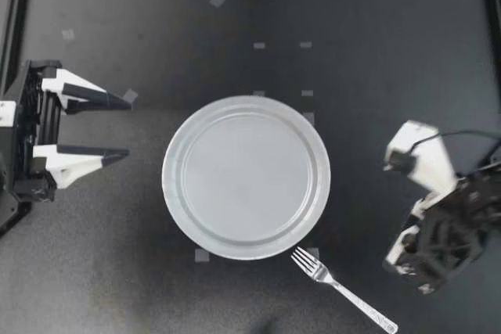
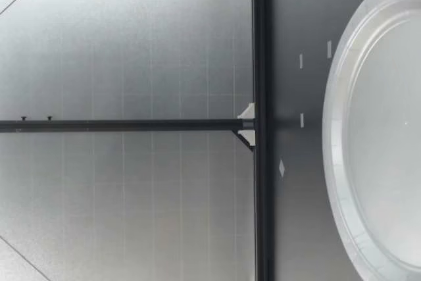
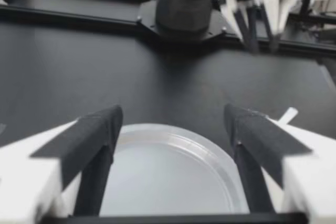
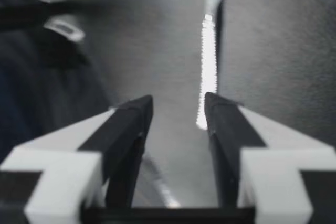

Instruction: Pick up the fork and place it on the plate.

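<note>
Left gripper (image 1: 125, 128) sits at the worktop's (image 1: 117, 271) left side, jaws spread wide. In the middle lies the plate (image 1: 246, 177). The fork (image 1: 342, 289) lies flat on the worktop, tines just beside the plate's rim. Right gripper (image 1: 407, 260) hovers to the side of the handle, jaws about half open.

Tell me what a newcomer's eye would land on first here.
A large, empty pale plate fills the middle of the dark table. A shiny fork lies on the table beside its rim, toward my right arm. My left gripper is wide open on the plate's other side.
</note>
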`<control>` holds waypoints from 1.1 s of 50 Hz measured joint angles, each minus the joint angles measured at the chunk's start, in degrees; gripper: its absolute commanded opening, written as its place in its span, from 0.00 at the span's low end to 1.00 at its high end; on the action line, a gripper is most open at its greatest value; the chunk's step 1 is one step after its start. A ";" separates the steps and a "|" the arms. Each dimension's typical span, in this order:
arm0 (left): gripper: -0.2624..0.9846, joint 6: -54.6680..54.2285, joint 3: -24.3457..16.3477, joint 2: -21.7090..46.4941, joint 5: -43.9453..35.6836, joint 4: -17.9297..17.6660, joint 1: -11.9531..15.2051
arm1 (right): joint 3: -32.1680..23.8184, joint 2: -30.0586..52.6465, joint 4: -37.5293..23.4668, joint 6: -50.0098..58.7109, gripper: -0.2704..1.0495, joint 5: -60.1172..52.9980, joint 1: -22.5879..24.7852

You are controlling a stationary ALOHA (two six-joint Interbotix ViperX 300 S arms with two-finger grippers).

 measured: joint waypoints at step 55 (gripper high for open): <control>0.72 7.12 1.41 -0.09 0.62 0.09 0.09 | -13.71 30.67 -9.40 1.05 0.58 -3.08 5.54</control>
